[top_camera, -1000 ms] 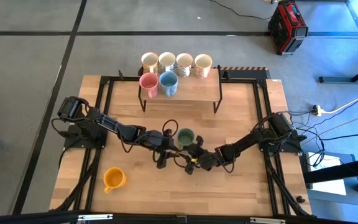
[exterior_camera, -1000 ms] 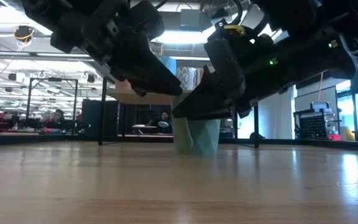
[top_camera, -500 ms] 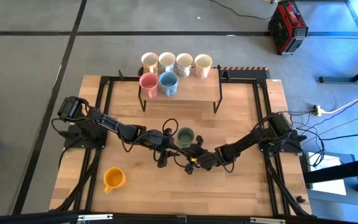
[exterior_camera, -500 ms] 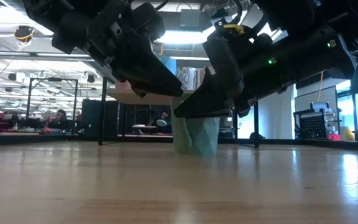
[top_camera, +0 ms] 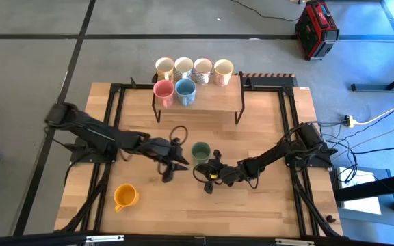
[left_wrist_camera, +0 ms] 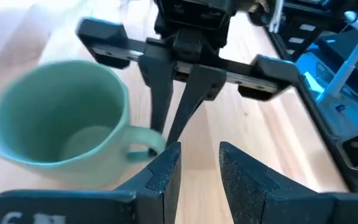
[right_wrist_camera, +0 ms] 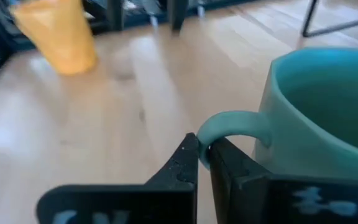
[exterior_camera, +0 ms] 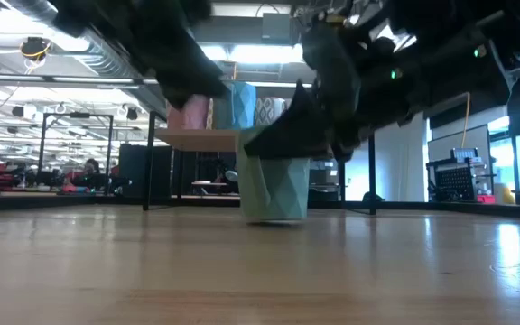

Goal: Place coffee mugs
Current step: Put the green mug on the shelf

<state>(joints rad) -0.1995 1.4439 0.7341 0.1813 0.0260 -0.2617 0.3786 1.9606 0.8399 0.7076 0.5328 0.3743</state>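
A green mug stands upright at the table's middle; it also shows in the low view. My right gripper is shut on its handle. My left gripper is just left of the mug, fingers a little apart and empty. An orange mug stands on its base near the table's front left. Four white mugs, a pink mug and a light blue mug stand on a raised shelf at the far side. My right gripper pinches the green mug's handle loop between its two fingers, coming level from the table's right-near side. The mug stays upright, its mouth up. Whether its base touches the table or sits just above it, I cannot tell.
The wooden shelf on black legs stands across the table's far middle. A black frame runs along the table's edges. Bare wood lies at the front right.
My left gripper has drawn back from the green mug toward the table's left edge. My right gripper has shut on the handle; the mug stays upright.
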